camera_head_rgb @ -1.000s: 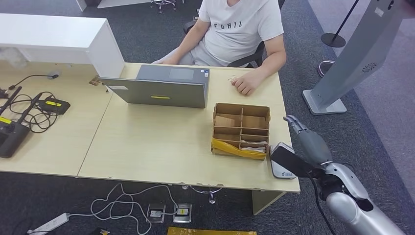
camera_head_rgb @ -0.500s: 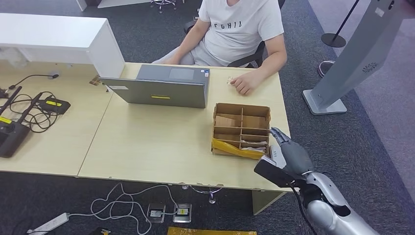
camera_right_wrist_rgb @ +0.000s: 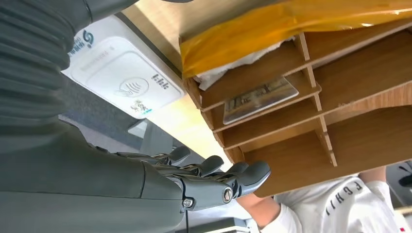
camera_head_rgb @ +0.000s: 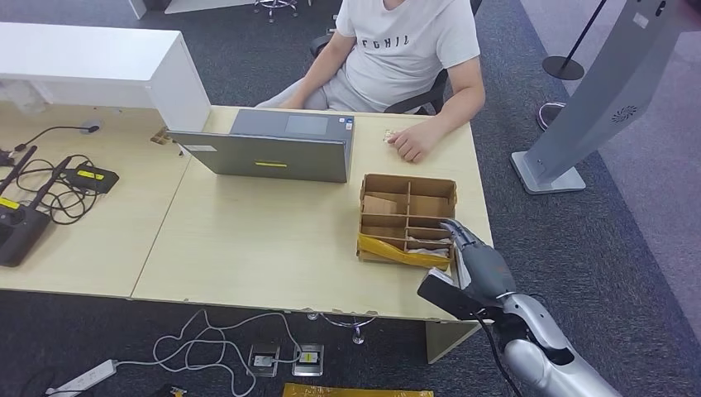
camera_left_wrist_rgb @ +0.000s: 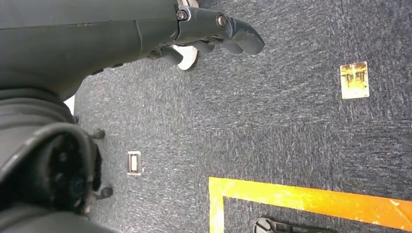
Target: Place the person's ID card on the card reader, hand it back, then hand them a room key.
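My right hand (camera_head_rgb: 478, 258) hovers over the table's front right corner, fingers stretched out and holding nothing, beside the cardboard divider box (camera_head_rgb: 407, 217). In the right wrist view the white card reader (camera_right_wrist_rgb: 121, 80) lies flat on the table right under this hand (camera_right_wrist_rgb: 209, 187), and a printed card (camera_right_wrist_rgb: 260, 99) rests in one compartment of the box (camera_right_wrist_rgb: 340, 121). The person's hand (camera_head_rgb: 411, 145) rests on the far edge of the table, with a small pale item (camera_head_rgb: 387, 136) beside it. My left hand (camera_left_wrist_rgb: 214, 29) hangs over the carpet, holding nothing.
A grey laptop (camera_head_rgb: 273, 147) stands closed-side toward me at the table's (camera_head_rgb: 264, 240) far middle. Cables and black devices (camera_head_rgb: 50, 186) lie at the left. A grey kiosk stand (camera_head_rgb: 595, 99) rises on the right. Yellow tape (camera_head_rgb: 401, 252) hangs on the box's near wall.
My right hand has come down and moved a little toward the left, and is now over the card reader next to the box. The person's hand stays put.
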Robot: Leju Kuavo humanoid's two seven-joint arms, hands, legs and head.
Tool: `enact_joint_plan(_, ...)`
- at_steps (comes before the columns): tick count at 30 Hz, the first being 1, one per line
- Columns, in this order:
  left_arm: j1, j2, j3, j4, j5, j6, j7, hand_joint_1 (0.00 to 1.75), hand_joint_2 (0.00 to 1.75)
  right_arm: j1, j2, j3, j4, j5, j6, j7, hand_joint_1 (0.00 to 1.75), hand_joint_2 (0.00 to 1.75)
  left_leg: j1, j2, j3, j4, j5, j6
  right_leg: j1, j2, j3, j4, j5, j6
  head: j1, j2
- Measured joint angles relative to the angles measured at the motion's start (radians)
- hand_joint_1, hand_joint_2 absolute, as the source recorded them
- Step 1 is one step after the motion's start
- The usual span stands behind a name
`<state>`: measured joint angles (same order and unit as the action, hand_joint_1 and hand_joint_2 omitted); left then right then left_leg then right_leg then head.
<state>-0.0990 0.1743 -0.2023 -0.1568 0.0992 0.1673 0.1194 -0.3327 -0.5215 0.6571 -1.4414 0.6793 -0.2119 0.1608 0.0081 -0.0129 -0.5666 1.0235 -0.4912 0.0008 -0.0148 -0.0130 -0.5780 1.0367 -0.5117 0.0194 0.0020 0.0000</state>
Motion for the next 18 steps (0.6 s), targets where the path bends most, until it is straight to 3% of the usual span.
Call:
enact_joint_plan(9,-0.001,-0.001,0.000,0.000,-0.001,-0.001,0.012,0.00,0.00,-0.074,0.066,0.004,0.055,0.355,-0.056,-0.002,0.00,1.75,0.000,0.001,0.000,0.000,0.000,0.000,0.000,0.001,0.000,0.000,0.000,0.000,0.000,0.000)
enact_joint_plan(18,-0.001,-0.003,0.000,0.000,-0.011,-0.012,0.000,0.00,0.00,-0.088,0.117,-0.015,0.077,0.474,-0.058,-0.016,0.00,1.75,0.000,0.000,0.000,0.000,0.000,0.000,0.000,0.000,0.000,0.000,0.000,0.000,0.000,0.000)
